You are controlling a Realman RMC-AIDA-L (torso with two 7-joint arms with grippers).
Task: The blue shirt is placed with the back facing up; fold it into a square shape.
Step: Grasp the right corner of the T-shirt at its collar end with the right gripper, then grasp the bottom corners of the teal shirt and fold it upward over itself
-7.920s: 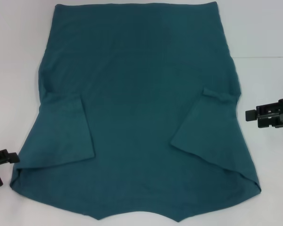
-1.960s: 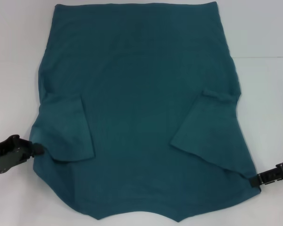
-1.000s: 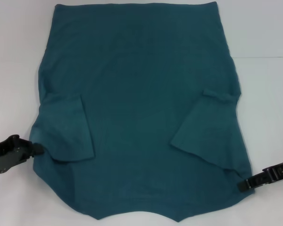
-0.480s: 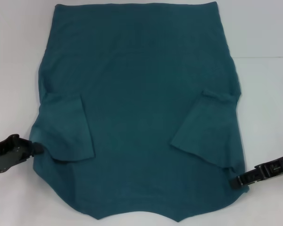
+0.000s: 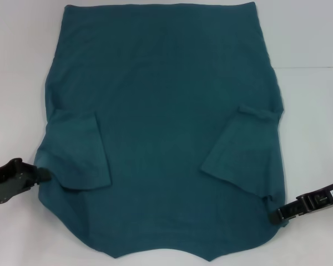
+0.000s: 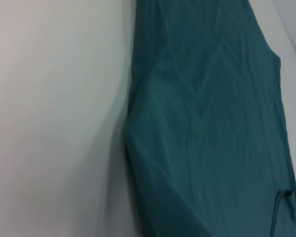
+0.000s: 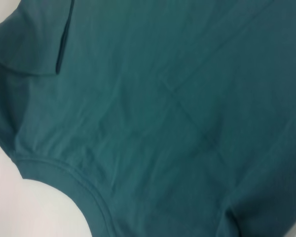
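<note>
The blue shirt [image 5: 166, 127] lies spread flat across the middle of the white table [image 5: 311, 33], sleeves folded inward. My left gripper [image 5: 41, 175] pinches its left shoulder edge; my right gripper [image 5: 277, 216] is at its right shoulder corner near the table's front edge.

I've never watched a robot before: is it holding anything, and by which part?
Both grippers meet the blue shirt: left gripper at its left shoulder edge, right gripper at its right shoulder corner. The left one grips; whether the right one does cannot be told.
</note>
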